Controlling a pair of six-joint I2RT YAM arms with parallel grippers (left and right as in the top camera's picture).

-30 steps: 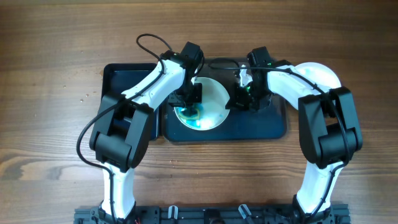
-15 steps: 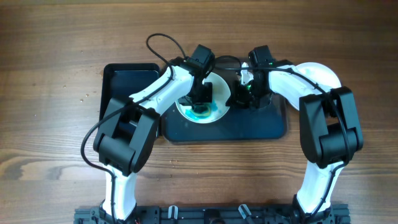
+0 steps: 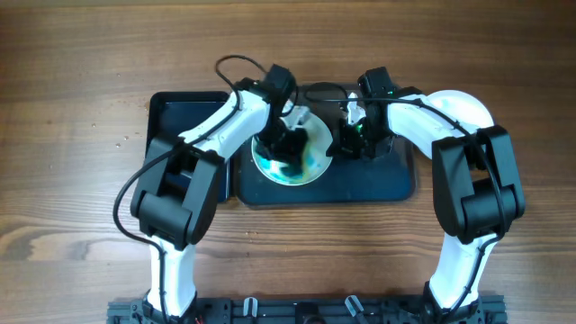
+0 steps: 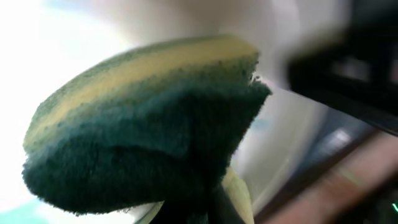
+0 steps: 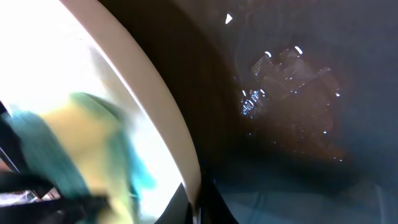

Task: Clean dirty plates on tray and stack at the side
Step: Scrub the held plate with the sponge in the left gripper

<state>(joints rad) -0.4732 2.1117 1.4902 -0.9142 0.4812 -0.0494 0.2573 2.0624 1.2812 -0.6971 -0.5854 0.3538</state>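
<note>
A white plate [image 3: 306, 153] smeared with teal lies on the dark blue tray [image 3: 378, 180]. My left gripper [image 3: 286, 137] is shut on a green and yellow sponge [image 4: 143, 124] and presses it on the plate's face [image 4: 56, 43]. My right gripper [image 3: 346, 144] is shut on the plate's right rim [image 5: 158, 99] and holds it over the tray [image 5: 298, 124]. The sponge shows blurred in the right wrist view [image 5: 81, 143]. The right jaws [image 5: 200, 202] pinch the rim edge.
A second white plate [image 3: 470, 103] lies on the wood table to the right of the tray, partly under my right arm. A dark tray section [image 3: 184, 112] sits at the left. A black cable [image 3: 236, 65] loops behind the left arm.
The left gripper has swept the sponge across the plate, right then back left, spreading the teal smear. The right gripper has stayed on the rim.
</note>
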